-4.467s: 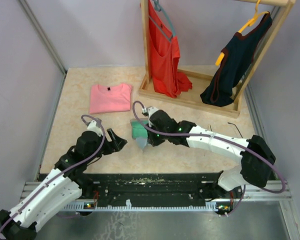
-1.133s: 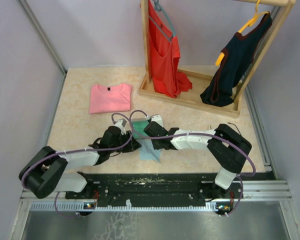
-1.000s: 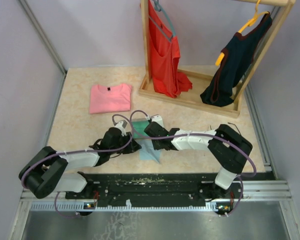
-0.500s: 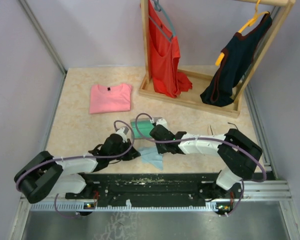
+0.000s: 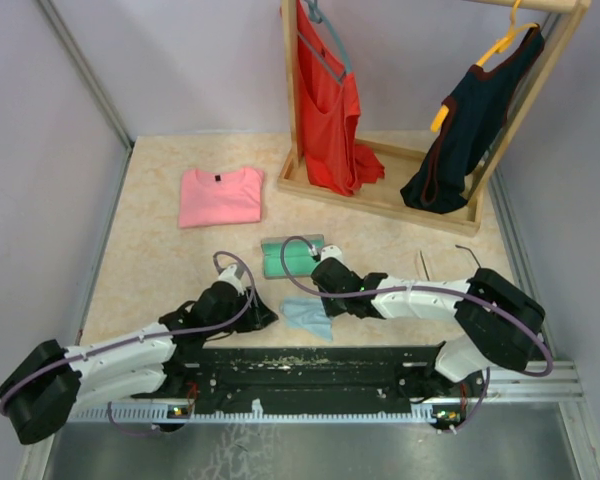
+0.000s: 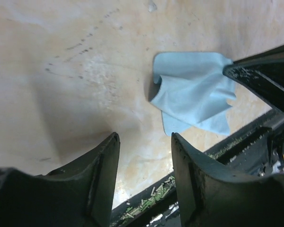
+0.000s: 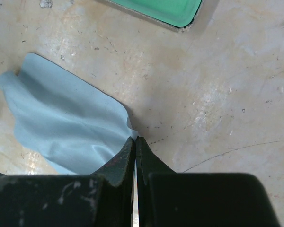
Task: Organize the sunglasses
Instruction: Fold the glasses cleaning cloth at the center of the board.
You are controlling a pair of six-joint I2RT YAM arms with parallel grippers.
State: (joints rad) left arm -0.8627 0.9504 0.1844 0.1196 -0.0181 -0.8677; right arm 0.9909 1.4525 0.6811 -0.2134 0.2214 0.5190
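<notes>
Showing: sunglasses [image 5: 468,249] | thin dark wire outline | details too small

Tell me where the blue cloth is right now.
Top view: the cloth lies on the table, centre of its near edge, just this side of the green-lined case; the right gripper pinches its corner and the left gripper stands open beside it.

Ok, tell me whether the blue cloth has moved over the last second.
Yes. The blue cloth has slid toward the table's near edge, away from the green-lined case and closer to the black rail.
</notes>
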